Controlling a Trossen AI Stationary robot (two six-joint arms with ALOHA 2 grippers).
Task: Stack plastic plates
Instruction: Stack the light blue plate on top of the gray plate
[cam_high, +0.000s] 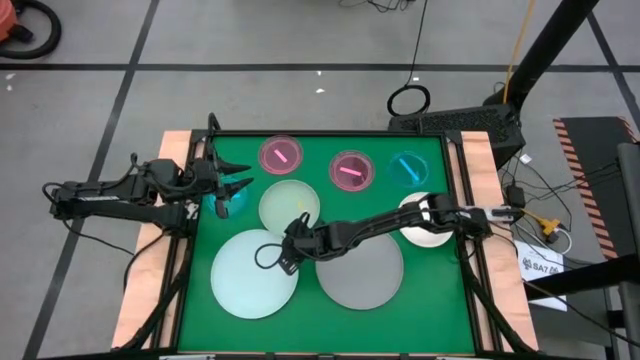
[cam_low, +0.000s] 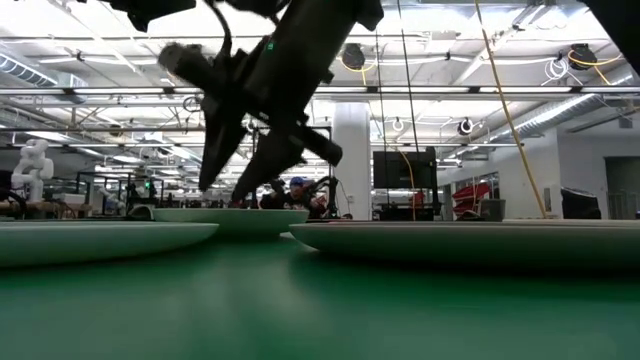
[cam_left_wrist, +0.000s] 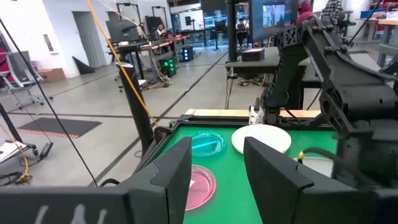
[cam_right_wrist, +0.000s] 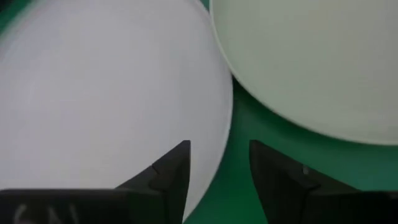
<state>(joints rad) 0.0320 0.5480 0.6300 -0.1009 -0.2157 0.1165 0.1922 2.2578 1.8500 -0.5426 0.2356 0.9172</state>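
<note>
progress: basically nothing stacked, plates all lie single on the mat (cam_high: 440, 300) | my right gripper (cam_high: 292, 236) is spread, empty, over the mint plate (cam_high: 253, 273) by the green plate (cam_high: 289, 203) | left gripper (cam_high: 232, 186) parted, waiting at the left edge | left: everything

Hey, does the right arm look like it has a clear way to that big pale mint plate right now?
Probably yes. The right gripper hangs open just above the mint plate's rim, beside the pale green plate, with nothing between them. The left gripper waits off to the side.
</note>
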